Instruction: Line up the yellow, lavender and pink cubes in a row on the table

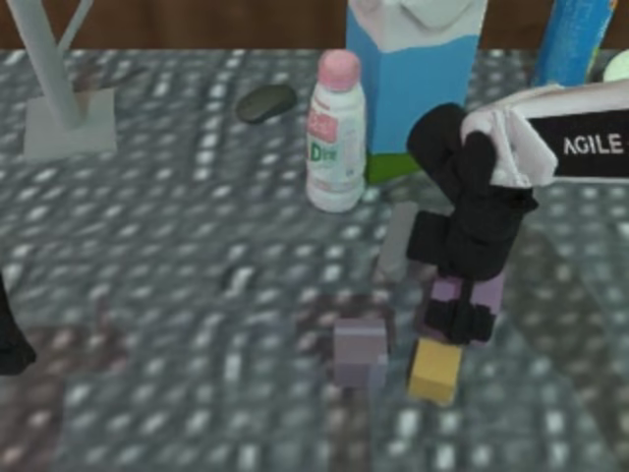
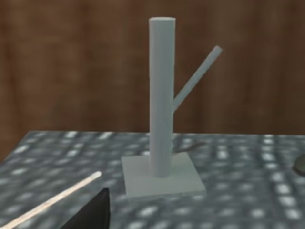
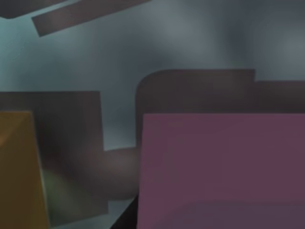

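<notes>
Table (image 1: pixel 147 295) of dark grey weave speckled with white patches, brown wooden edge along the far side. At far left, pale grey stand (image 1: pixel 61 103) on a flat square base, round upright post with a slanting branch, matte and plain; same stand (image 2: pixel 161 119) fills the left wrist view. Left gripper (image 1: pixel 10 339) parked at the left edge, only a black sliver showing, fingers impossible to judge. Farther right, dark flat oval object (image 1: pixel 265 102) lying near the far edge. Next, white bottle (image 1: pixel 336 138) with a pink cap and a red-and-green label, upright, smooth and rounded. Just behind and right of it, tall blue carton (image 1: pixel 418 84) with a white top and a green band at its foot. Nearer, lavender cube (image 1: pixel 360 351), matte greyish, resting on the table left of the other two cubes and apart from them. Then yellow cube (image 1: pixel 434 372), mustard, smallest, sitting on the table just nearer than the right gripper (image 1: pixel 470 320). Right gripper black, reaching in from the right on a white arm, clamped around the pink cube (image 1: pixel 448 290), which shows mauve on both sides of the fingers; too close to tell whether that cube touches the yellow one. Right wrist view: pink cube (image 3: pixel 221 169) large and flat-faced, yellow cube (image 3: pixel 19 167) off to one side. At far right, blue cylinder (image 1: pixel 575 39) standing upright.
</notes>
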`<act>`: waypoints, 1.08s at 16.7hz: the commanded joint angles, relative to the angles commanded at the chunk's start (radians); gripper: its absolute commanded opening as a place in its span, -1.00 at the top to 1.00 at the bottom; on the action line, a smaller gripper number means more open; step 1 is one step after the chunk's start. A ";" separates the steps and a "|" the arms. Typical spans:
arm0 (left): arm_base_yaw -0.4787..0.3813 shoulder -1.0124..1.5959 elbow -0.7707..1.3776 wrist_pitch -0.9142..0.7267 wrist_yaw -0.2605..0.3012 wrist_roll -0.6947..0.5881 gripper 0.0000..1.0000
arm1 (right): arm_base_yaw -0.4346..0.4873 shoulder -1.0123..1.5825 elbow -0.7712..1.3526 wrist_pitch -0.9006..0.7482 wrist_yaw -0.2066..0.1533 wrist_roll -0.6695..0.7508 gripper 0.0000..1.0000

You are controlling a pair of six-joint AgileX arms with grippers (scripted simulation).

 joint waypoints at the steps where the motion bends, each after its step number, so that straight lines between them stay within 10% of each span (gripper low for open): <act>1: 0.000 0.000 0.000 0.000 0.000 0.000 -1.00 | 0.000 0.000 0.000 0.000 0.000 0.000 1.00; 18: 0.000 0.000 0.000 0.000 0.000 0.000 -1.00 | 0.029 -0.083 0.168 -0.267 -0.003 0.010 1.00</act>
